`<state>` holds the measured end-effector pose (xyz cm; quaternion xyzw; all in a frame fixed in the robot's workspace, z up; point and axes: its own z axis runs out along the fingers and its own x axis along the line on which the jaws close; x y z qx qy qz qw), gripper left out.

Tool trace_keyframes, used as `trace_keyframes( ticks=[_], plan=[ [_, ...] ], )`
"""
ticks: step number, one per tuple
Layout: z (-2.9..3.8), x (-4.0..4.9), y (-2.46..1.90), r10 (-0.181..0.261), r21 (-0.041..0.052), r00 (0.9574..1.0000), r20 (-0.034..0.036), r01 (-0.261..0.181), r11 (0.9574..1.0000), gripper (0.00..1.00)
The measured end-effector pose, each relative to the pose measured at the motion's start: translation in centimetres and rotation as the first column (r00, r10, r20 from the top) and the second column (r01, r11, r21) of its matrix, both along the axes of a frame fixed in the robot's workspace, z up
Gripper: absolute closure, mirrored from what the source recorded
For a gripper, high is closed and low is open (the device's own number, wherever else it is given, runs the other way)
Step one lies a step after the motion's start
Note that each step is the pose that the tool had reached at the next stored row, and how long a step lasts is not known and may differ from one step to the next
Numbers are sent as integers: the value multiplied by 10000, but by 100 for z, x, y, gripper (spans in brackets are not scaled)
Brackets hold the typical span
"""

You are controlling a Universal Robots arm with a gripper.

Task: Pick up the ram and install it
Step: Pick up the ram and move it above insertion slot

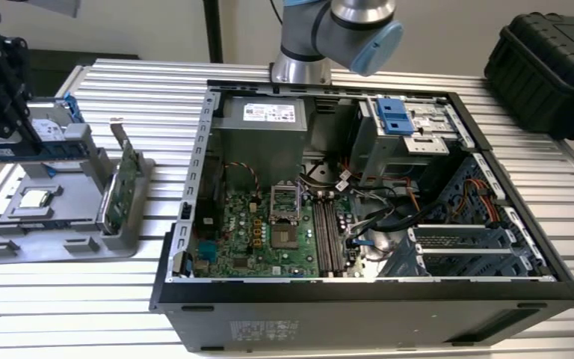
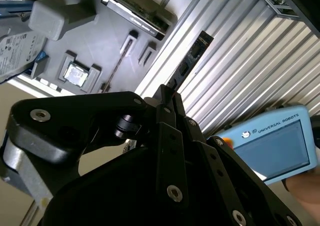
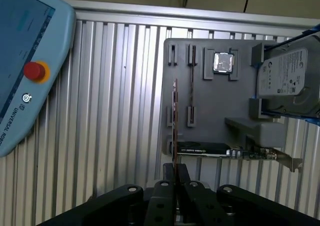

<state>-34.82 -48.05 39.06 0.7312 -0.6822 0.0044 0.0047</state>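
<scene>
an open computer case point(image 1: 367, 318) beside a grey parts holder point(image 1: 63, 228).

Gripper point(image 3: 176, 170), its 2 fingers point(image 3: 183, 175) clamped tight on the ram point(image 3: 175, 117).

Pincer point(image 1: 28, 133) near gray tray point(image 1: 57, 239); open computer case point(image 1: 367, 299) beside.

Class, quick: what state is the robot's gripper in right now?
The gripper: jaws closed, holding the ram near its middle.
</scene>
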Motion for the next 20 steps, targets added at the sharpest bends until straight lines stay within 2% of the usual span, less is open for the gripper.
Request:
trace_keyframes(
  ticks=[20],
  plan=[
    [0,133,0,0,0,10000,0,0,10000,100]
  ],
)
